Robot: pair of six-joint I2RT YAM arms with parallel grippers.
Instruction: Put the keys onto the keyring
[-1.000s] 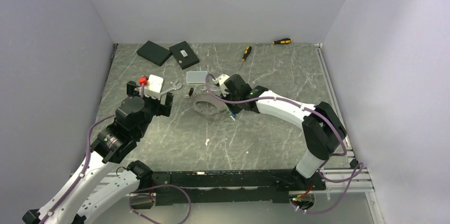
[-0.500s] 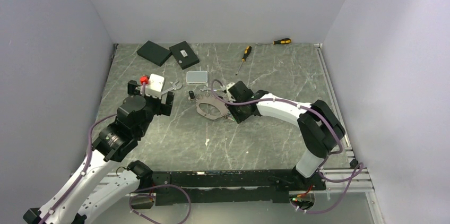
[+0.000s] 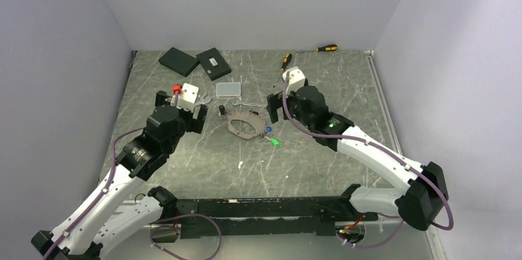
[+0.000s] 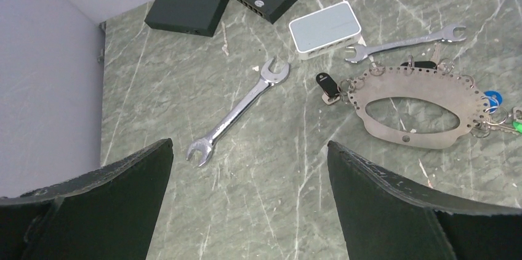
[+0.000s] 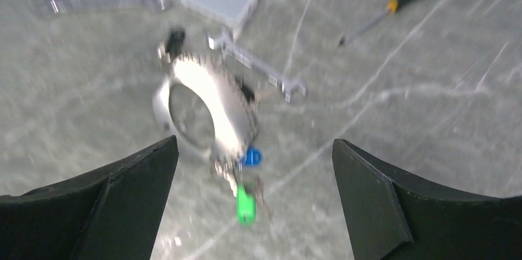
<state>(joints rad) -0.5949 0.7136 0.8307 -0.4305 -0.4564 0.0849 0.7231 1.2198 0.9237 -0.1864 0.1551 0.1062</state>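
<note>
Nearest the near edge, the left arm (image 3: 148, 146) is seen reaching up the left side of the desk (image 3: 308, 174). The left jaws are held wide apart with nothing between them, over bare stone short of a silver wrench (image 4: 237, 112). The right arm (image 3: 369, 149) is stretched from the near-right corner toward the middle. The right jaws are likewise spread wide and empty, hovering above the right end of the keyring (image 4: 411, 109).

The keyring, a flat silvery oval with small holes along its rim, lies flat at about the middle of the desk. At its near-right end a green-tagged key (image 3: 276, 142) and a blue-tagged key (image 3: 268, 129) are found touching the rim. At its left end a black-tagged key (image 4: 328, 85) lies against it. Whether each is truly threaded through a hole cannot be told, and the right wrist view is blurred.

Beyond the ring a second wrench (image 4: 406, 42) and a white box (image 4: 325, 26) are set. Black boxes (image 4: 188, 8) lie toward the far-left corner, and yellow-and-black screwdrivers (image 3: 283, 63) by the far edge.

The step in hand is judged to be a gap between keys, since nothing is gripped by either arm. For the next move, a key not yet fastened would have to be singled out, perhaps the black-tagged one nearest the left jaws. A fine pinch on its tag would be called for, as it is small and lies flat. The ring would probably need steadying by the other jaws while the key's loop is lined up with a hole.
</note>
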